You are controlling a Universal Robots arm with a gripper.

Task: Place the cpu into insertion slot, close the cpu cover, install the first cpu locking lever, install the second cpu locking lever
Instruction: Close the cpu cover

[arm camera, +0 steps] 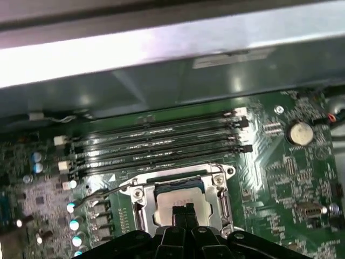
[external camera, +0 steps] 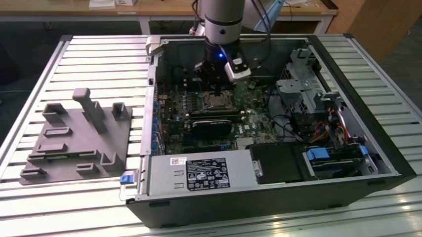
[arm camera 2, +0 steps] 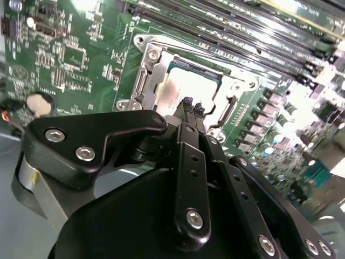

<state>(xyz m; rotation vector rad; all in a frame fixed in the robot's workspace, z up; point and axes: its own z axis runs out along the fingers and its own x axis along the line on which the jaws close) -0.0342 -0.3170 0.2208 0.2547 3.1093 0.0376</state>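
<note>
Claw, clenched on nothing, hangs just over the seated cpu.

We see a worktable topped with ribbed aluminium slats, with bright glare washing over its near edge. Behind it stands a wooden desk on white legs, with dark floor beneath. A wooden panel rises at the exterior view's right.
</note>
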